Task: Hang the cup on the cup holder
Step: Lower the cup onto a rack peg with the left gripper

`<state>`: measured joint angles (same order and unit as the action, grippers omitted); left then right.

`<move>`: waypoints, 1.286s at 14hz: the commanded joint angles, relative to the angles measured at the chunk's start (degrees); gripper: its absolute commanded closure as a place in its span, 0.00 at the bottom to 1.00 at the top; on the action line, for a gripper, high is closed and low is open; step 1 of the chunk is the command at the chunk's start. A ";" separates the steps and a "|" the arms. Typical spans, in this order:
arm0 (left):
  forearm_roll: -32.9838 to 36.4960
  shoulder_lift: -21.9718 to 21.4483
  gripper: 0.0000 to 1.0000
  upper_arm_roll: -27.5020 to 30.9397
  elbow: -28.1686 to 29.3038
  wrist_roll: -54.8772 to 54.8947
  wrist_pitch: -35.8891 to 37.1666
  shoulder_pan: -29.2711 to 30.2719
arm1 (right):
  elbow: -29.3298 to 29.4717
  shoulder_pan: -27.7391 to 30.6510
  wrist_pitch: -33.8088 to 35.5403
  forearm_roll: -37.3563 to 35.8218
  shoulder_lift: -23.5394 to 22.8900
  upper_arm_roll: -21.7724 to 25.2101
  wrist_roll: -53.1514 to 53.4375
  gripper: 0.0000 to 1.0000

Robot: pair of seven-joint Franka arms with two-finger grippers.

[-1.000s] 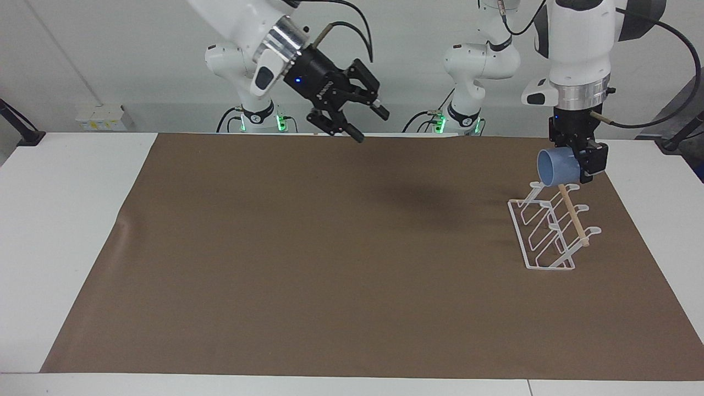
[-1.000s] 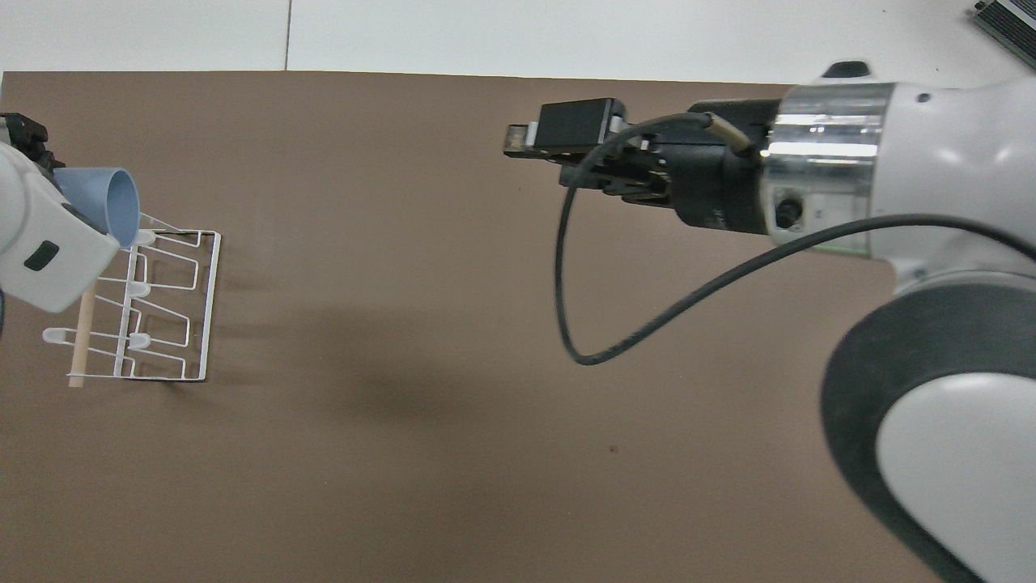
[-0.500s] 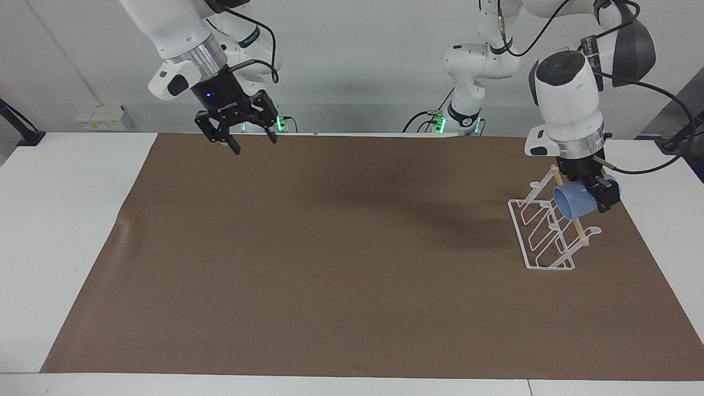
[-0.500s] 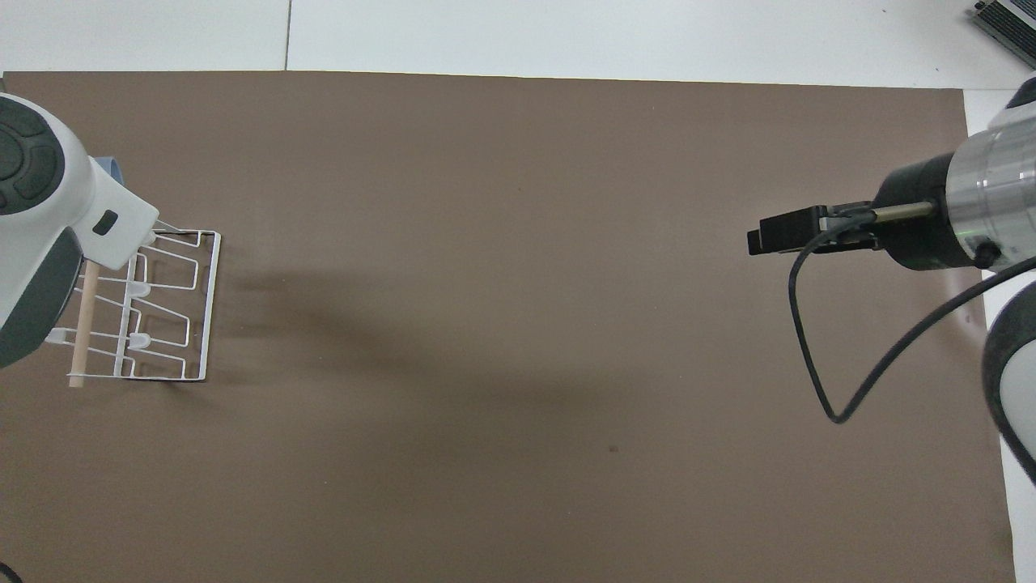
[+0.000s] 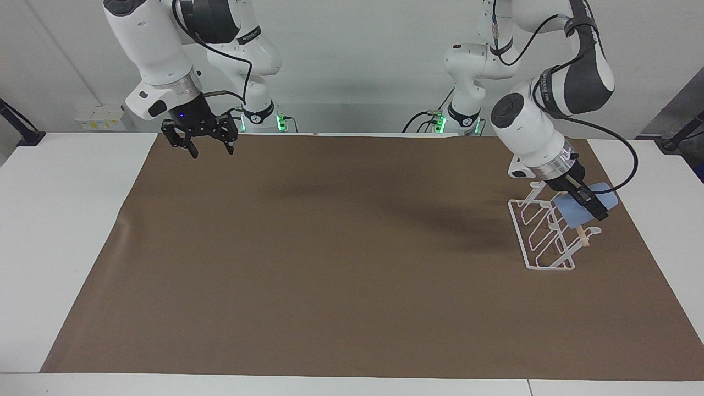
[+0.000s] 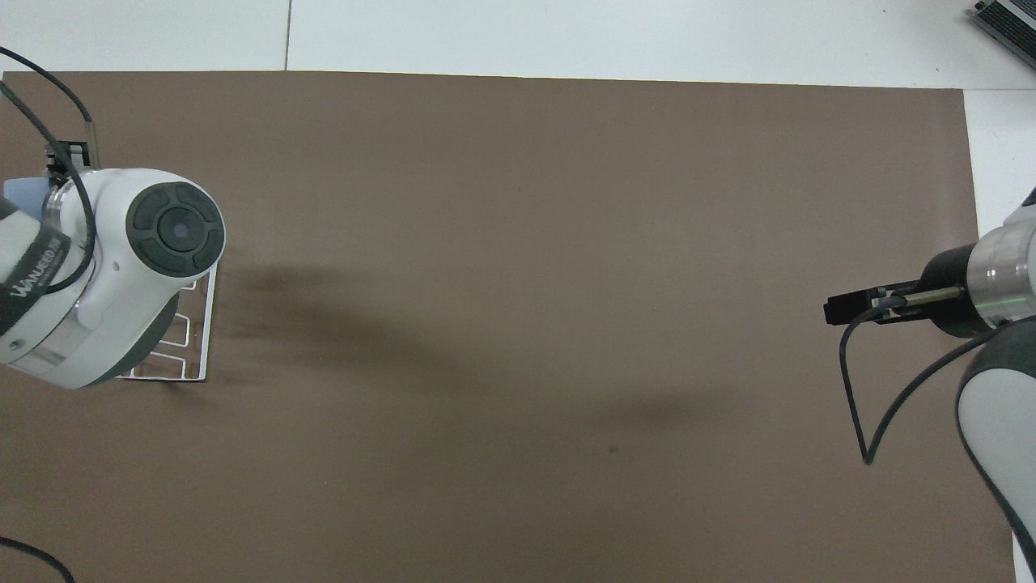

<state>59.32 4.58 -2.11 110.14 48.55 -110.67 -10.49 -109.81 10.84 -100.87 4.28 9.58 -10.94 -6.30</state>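
My left gripper (image 5: 595,207), clamped on the cup (image 5: 575,212), tilts it onto the holder (image 5: 542,242) at the left arm's end. Next I judge: seat it, then release. My right gripper (image 5: 209,147) moves away, jaws apart.
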 commanded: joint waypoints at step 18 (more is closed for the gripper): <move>13.72 3.41 0.00 0.61 5.44 -8.82 3.36 -3.04 | -12.44 4.10 -5.92 -1.47 4.83 -0.93 -2.22 0.15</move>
<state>71.96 8.53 -1.90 115.11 40.68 -108.14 -13.00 -120.73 14.54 -106.09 3.73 12.69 -11.28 -8.18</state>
